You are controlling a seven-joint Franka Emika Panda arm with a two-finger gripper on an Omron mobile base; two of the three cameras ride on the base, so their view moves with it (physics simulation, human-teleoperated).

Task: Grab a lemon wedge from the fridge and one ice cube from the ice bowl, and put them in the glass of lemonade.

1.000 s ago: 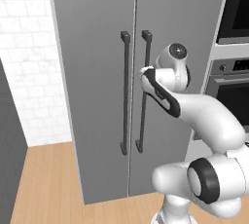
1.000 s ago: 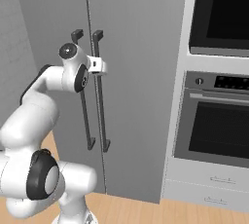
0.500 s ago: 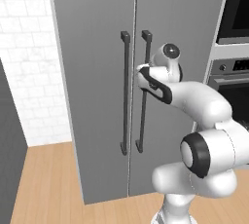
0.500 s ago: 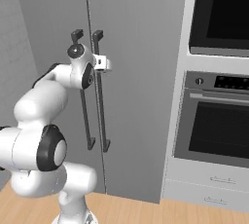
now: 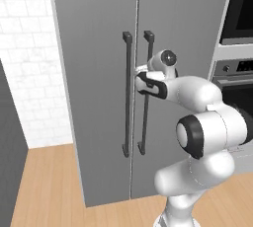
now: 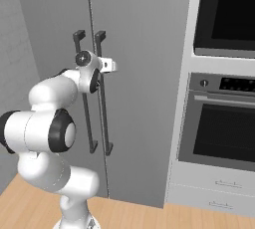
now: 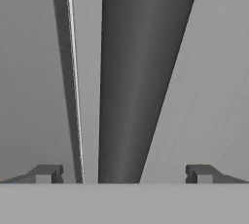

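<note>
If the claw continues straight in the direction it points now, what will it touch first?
Most likely the dark bar handle of the fridge. In the hand view it runs between the open claw fingertips; the door lies behind it. Depth is unclear.

You have one fridge (image 5: 94, 48) with two doors and two dark bar handles at frame centre, two ovens (image 6: 224, 123) stacked at right, and two drawers beneath them.
</note>
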